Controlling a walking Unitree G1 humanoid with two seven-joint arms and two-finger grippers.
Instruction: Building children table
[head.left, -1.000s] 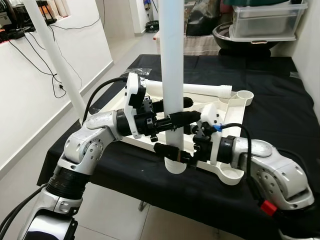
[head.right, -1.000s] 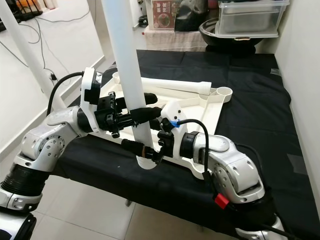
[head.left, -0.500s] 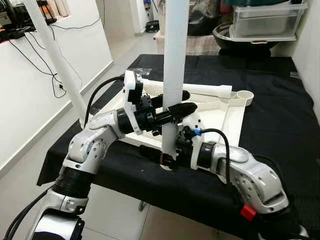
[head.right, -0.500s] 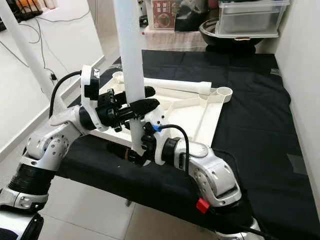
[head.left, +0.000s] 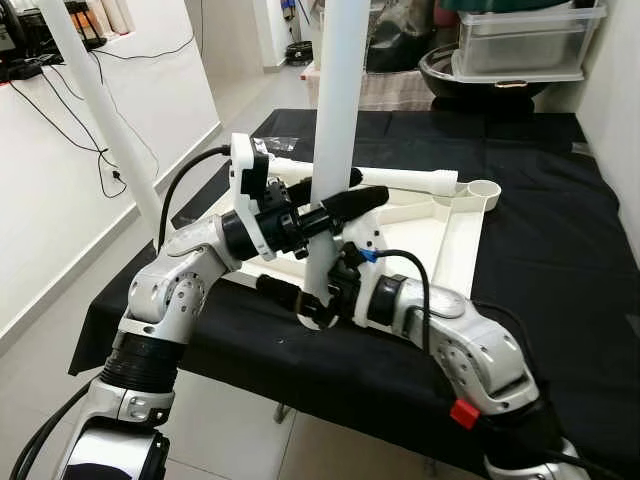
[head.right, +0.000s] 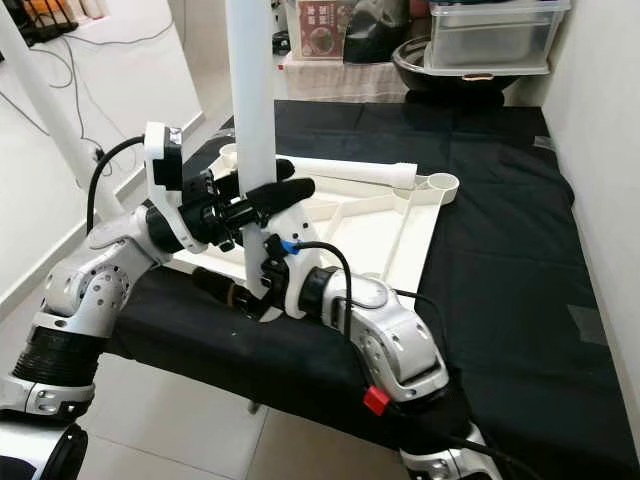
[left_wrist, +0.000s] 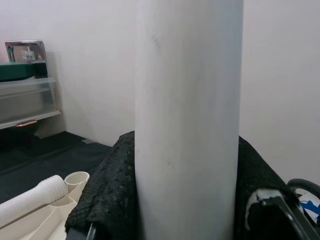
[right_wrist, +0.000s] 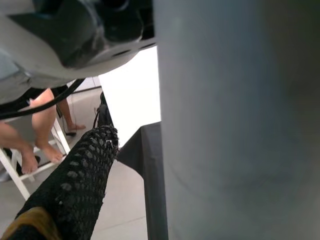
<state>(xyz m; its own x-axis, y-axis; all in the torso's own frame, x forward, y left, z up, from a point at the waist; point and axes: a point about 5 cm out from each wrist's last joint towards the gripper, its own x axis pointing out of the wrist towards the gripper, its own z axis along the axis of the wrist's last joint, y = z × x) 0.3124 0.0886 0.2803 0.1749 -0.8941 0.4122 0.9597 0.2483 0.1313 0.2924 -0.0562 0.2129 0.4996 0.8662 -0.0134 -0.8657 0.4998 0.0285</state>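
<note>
I hold a white table leg (head.left: 330, 120) upright at the middle of the near edge of the upturned white table top (head.left: 455, 240). My left gripper (head.left: 370, 187) is shut on the leg at mid height, and both black fingers (left_wrist: 105, 200) press its sides in the left wrist view. My right gripper (head.left: 285, 295) reaches in at the leg's lower end. In the right wrist view one finger (right_wrist: 75, 185) stands clear of the leg (right_wrist: 240, 125) with a gap between; the other finger is hidden. A second leg (head.left: 400, 181) lies across the far side of the table top.
The table top rests on a black-covered table (head.left: 560, 250) whose near edge lies just under my arms. Another white leg (head.left: 100, 110) stands slanted at the left. Plastic bins (head.left: 520, 40) sit behind the table. A seated person's bare legs (right_wrist: 30, 130) are beyond the table's corner.
The upright leg's lower end has swung leftward, while my left gripper has hardly moved. My right arm has stretched further left under the left one.
</note>
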